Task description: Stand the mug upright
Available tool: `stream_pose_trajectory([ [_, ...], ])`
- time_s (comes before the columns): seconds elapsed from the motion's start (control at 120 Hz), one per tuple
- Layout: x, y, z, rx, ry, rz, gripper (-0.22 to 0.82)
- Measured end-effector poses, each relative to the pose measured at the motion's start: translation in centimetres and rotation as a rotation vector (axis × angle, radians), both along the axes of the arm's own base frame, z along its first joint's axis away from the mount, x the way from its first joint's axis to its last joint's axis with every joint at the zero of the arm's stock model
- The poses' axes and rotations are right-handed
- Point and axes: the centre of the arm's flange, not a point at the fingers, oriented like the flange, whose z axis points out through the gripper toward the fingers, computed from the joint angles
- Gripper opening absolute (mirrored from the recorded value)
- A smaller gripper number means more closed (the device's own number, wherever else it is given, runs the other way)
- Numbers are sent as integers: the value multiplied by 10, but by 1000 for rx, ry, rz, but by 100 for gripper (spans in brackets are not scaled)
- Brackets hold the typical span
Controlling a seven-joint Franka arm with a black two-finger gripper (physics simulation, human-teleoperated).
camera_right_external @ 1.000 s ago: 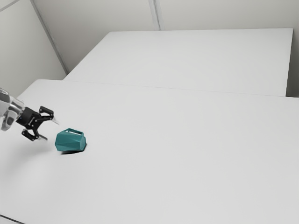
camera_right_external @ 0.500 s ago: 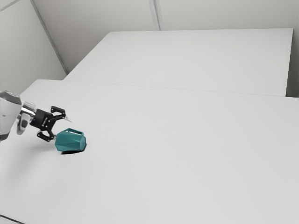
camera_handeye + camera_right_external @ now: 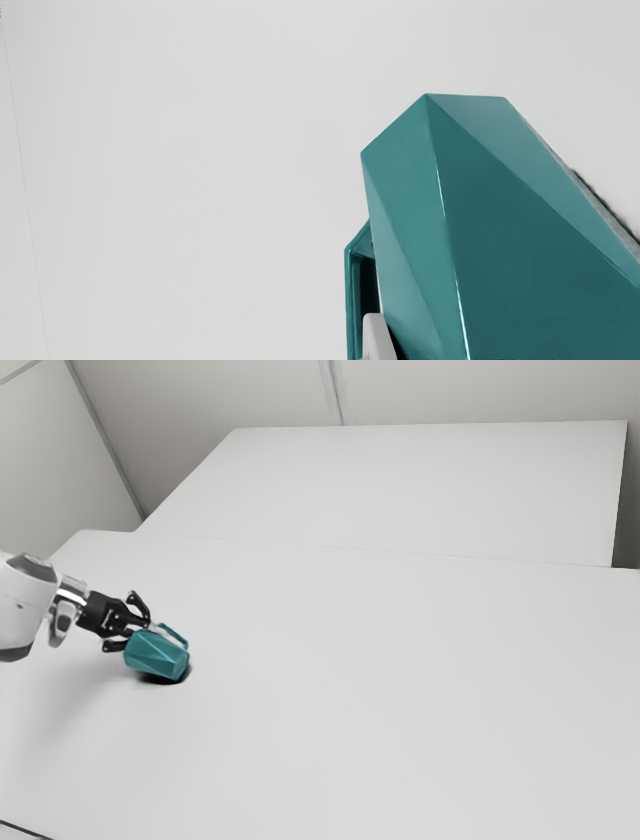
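Observation:
The teal faceted mug [image 3: 156,654] lies on its side at the exterior view's left, slanting down away from the hand, with its handle [image 3: 174,635] on the upper side. My gripper [image 3: 150,641] is shut on the mug's near end. One finger passes between handle and body; the other is hidden by the mug. In the wrist view the mug's body [image 3: 450,225] stands large in front of the hand. The handle [image 3: 352,300] runs along the outer side of the visible fingertip [image 3: 377,335].
The mug lies on a broad white table [image 3: 380,700]. Beyond its far edge is another white surface [image 3: 420,490], with pale walls behind. A dark thin line [image 3: 25,829] crosses the exterior view's lower left corner.
My hand has moved toward the exterior view's right and reached the mug, and its fingers have drawn closer together. The mug has turned, its far end now pointing more downward in that view.

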Motion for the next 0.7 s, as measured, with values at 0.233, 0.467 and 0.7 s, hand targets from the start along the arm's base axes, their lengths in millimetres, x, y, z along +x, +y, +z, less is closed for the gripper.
stream_pose_trajectory([
  [0.233,18,-23,15,16,-37,-38,-14],
  [0.467,31,-43,34,73,-70,-76,-17],
  [0.7,43,-81,73,248,-77,-267,-18],
])
